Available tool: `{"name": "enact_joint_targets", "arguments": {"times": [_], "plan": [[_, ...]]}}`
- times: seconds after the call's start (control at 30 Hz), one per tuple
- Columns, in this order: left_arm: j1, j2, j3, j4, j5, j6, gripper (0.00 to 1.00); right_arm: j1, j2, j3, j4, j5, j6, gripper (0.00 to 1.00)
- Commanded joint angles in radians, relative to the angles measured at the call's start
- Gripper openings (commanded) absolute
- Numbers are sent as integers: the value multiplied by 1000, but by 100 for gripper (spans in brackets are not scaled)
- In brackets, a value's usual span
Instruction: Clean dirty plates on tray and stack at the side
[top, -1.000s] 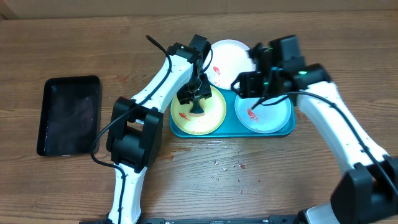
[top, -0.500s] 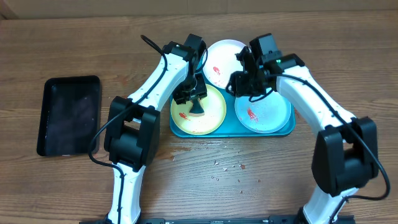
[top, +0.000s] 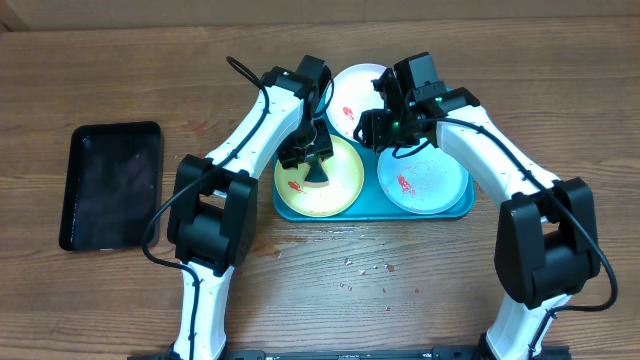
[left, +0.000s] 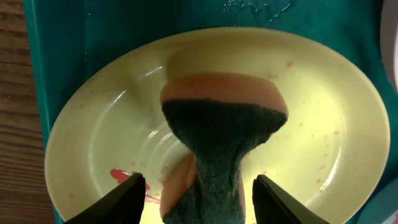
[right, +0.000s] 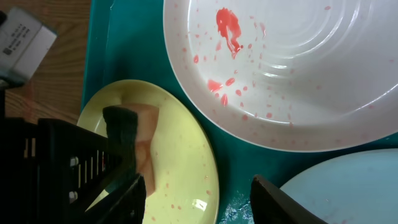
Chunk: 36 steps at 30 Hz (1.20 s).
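The turquoise tray (top: 370, 211) holds the yellow-green plate (top: 343, 188) on its left and the pale mint plate (top: 432, 186) on its right. Both plates have red smears. The white plate (top: 365, 88), smeared red, lies at the tray's back edge. My left gripper (top: 312, 158) is part open around an orange and dark green sponge (left: 224, 137) that lies on the yellow-green plate (left: 99, 137). My right gripper (right: 196, 186) is open and empty. It hovers over the tray (right: 137, 43) between the yellow-green plate (right: 180, 155), the white plate (right: 298, 74) and the mint plate (right: 348, 193).
A smaller black tray (top: 110, 185) lies on the wooden table at the far left. Small red crumbs (top: 365, 268) are scattered on the table in front of the turquoise tray. The two arms are close together above the tray's middle.
My right arm has swung left and now hangs over the gap between the plates, next to my left arm. My left gripper and the sponge have stayed in place.
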Motion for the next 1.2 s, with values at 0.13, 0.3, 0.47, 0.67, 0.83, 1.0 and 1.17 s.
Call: {"name": "enact_joint_targets", "arguments": {"times": [0.13, 0.3, 0.47, 0.67, 0.83, 1.0, 1.17], "plan": [[3, -14, 8, -3, 7, 12, 59, 26, 97, -8, 32, 20, 0, 49], [3, -14, 8, -3, 7, 12, 60, 48, 133, -8, 39, 23, 1, 43], [3, -14, 8, -3, 7, 12, 61, 65, 137, -8, 26, 88, 1, 43], [2, -14, 8, 1, 7, 12, 64, 69, 142, -25, 10, 99, 2, 34], [-2, -1, 6, 17, 7, 12, 64, 69, 142, -65, 41, 98, 54, 32], [-6, 35, 5, 23, 13, 12, 46, 68, 142, -66, 43, 99, 54, 31], [-6, 58, 5, 26, 23, 12, 19, 68, 142, -66, 43, 99, 55, 30]]}}
